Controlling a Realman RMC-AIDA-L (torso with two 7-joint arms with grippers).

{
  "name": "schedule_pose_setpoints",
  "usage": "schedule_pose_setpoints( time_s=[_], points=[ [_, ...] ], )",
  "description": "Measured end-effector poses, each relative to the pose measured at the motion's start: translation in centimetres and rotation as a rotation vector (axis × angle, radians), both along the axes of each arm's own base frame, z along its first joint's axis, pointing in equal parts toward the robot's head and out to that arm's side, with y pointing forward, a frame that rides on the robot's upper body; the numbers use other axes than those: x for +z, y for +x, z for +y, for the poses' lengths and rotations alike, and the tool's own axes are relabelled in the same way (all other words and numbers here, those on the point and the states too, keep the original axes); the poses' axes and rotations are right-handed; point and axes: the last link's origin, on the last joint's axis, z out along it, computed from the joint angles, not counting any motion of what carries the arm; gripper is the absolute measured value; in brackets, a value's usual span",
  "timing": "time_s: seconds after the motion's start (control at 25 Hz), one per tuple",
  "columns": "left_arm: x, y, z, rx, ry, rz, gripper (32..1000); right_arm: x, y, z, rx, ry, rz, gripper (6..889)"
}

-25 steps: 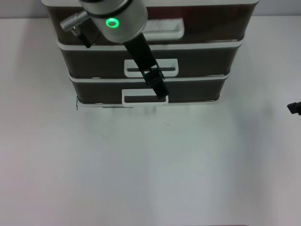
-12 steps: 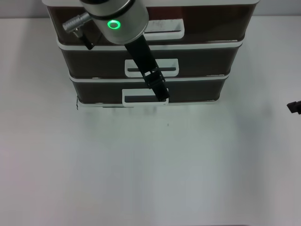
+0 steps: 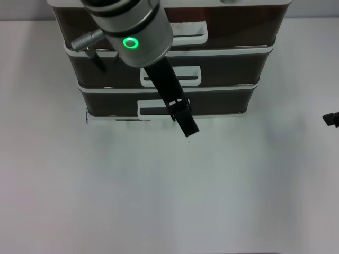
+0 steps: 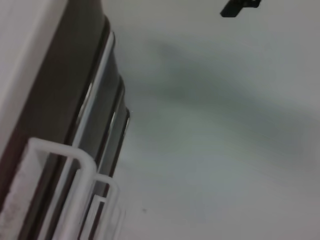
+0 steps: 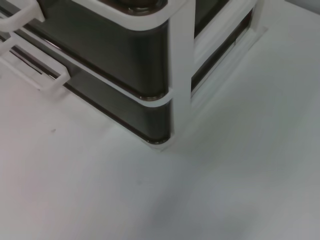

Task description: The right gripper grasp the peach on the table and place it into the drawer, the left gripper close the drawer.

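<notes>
My left gripper [image 3: 189,128] hangs over the white table [image 3: 159,196], just in front of the lowest drawer [image 3: 222,101] of the brown cabinet. Its black fingers are pressed together and hold nothing, and the silver arm with the green ring [image 3: 128,42] reaches down from above. All three drawers sit pushed in flush, and the lowest one's white loop handle [image 3: 153,109] is free. The peach is out of view. My right gripper [image 3: 331,119] shows only as a black tip at the table's far right edge, and again far off in the left wrist view [image 4: 240,6].
The cabinet [image 5: 175,100] stands at the back centre of the table, its white corner post and side handles [image 5: 30,75] near in the right wrist view. Stacked white handles [image 4: 65,170] fill the left wrist view's corner. Bare table lies in front and to both sides.
My left gripper has drawn back from the lowest drawer's handle toward me and now hangs over the table. The right gripper has not moved.
</notes>
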Motion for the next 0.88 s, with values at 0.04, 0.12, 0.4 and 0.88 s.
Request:
schedule_pose_setpoints(
  time_s=[0.04, 0.12, 0.4, 0.88],
  points=[
    [-0.04, -0.03, -0.16, -0.001, -0.003, 0.002, 865, 0.00, -0.04, 0.04, 0.001, 0.000, 0.000, 886],
    [-0.06, -0.11, -0.37, 0.000, -0.006, 0.004, 866, 0.00, -0.10, 0.08, 0.003, 0.000, 0.000, 886],
    [-0.20, -0.21, -0.72, 0.015, -0.016, 0.000, 865, -0.02, -0.18, 0.14, 0.005, -0.001, -0.001, 887],
    [-0.37, -0.50, -0.80, 0.022, -0.017, -0.006, 866, 0.00, -0.15, 0.12, 0.004, 0.000, 0.001, 886]
  ],
)
